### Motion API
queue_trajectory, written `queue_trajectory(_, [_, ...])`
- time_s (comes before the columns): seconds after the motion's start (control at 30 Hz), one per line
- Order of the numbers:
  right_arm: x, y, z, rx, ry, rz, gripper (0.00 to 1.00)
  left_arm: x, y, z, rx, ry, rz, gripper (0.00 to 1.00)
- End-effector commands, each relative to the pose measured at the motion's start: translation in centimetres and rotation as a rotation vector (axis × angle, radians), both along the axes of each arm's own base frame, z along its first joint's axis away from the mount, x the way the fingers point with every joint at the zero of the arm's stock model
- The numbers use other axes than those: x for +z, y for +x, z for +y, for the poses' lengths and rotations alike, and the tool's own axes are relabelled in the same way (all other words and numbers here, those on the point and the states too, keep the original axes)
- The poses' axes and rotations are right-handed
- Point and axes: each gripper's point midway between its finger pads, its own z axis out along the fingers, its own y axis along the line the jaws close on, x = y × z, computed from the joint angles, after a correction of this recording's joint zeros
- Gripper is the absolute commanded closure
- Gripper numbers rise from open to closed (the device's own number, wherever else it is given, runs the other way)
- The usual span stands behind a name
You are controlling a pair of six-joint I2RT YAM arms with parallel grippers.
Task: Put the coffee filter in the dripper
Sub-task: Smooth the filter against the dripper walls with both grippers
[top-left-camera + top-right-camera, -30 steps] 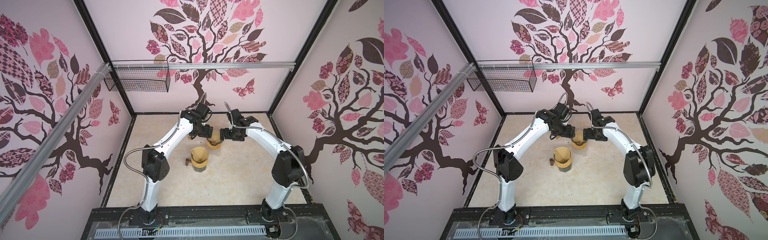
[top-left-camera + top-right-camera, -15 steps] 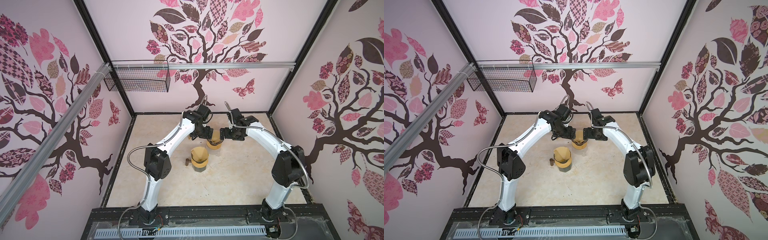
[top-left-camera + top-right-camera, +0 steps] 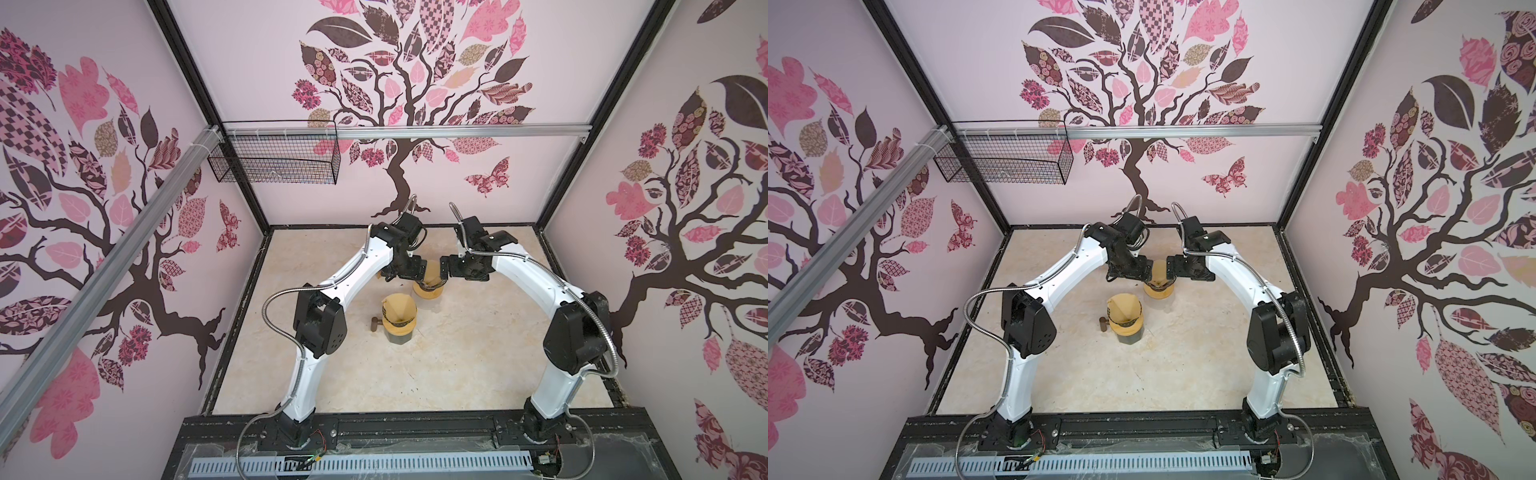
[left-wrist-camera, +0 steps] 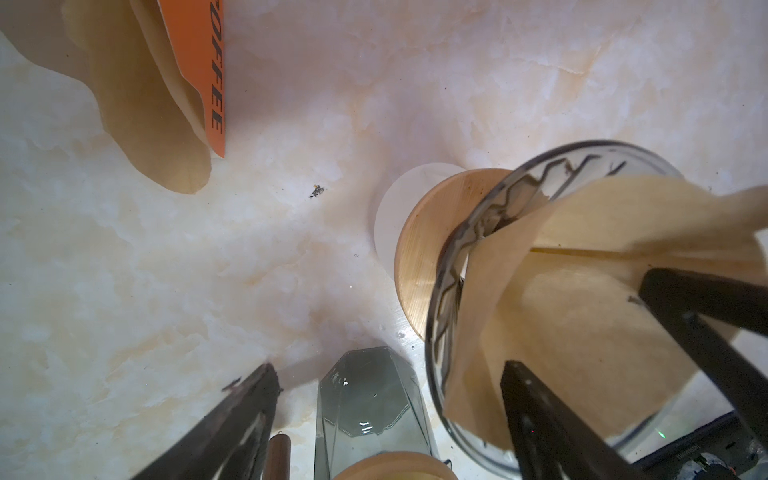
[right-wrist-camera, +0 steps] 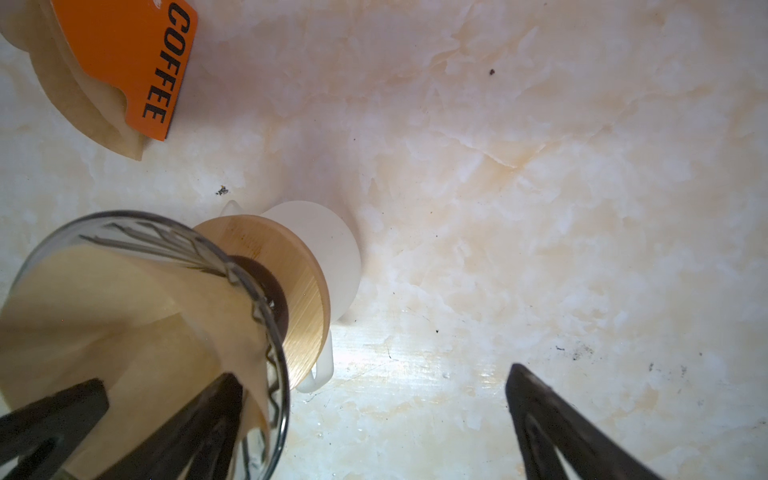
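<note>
The glass dripper (image 4: 449,299) stands on a wooden collar (image 4: 419,249) and a white base, at the back middle of the floor in both top views (image 3: 428,292) (image 3: 1158,293). A tan coffee filter (image 4: 582,316) (image 5: 124,316) sits inside it, its edge rising above the rim. My left gripper (image 4: 386,370) is open, and one of its fingers (image 4: 540,424) rests inside the dripper against the filter. My right gripper (image 5: 372,371) is open too. One of its fingers (image 5: 187,428) reaches into the dripper from the opposite side, while the outer finger hangs over bare floor.
A grey glass jar (image 3: 399,332) topped with more tan filters stands just in front of the dripper. A small brown wooden peg (image 3: 376,324) lies beside it. An orange COFFEE pack of filters (image 5: 120,62) lies beyond the dripper. A wire basket (image 3: 274,158) hangs on the back wall.
The left arm's elbow has drifted slightly to the right. Both grippers stay open at the dripper, and the filter has not visibly moved.
</note>
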Motion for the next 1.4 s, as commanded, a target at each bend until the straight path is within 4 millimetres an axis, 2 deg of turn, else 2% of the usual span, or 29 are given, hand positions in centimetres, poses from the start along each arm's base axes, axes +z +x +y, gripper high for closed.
queue_trajectory(0.0, [2.5, 0.3, 0.1, 0.011, 0.01, -0.051, 0.0, 0.6, 0.1, 0.0, 0.001, -0.022, -0.009, 0.13])
queue_trajectory(0.23, [3.3, 0.8, 0.8, 0.012, 0.044, -0.066, 0.0, 0.2, -0.4, 0.1, -0.011, -0.018, 0.004, 0.13])
queue_trajectory(0.53, [3.2, 1.1, 1.4, 0.018, 0.067, -0.055, 0.0, 0.2, -1.0, 0.0, -0.025, -0.027, 0.015, 0.13])
queue_trajectory(1.0, [1.1, 2.0, 1.7, 0.005, 0.055, -0.022, 0.0, 0.5, -1.0, -0.1, -0.028, -0.036, 0.011, 0.13])
queue_trajectory(1.37, [0.8, 3.1, 2.3, 0.0, 0.06, -0.015, 0.0, 0.8, -1.1, 0.1, -0.032, -0.038, 0.006, 0.13])
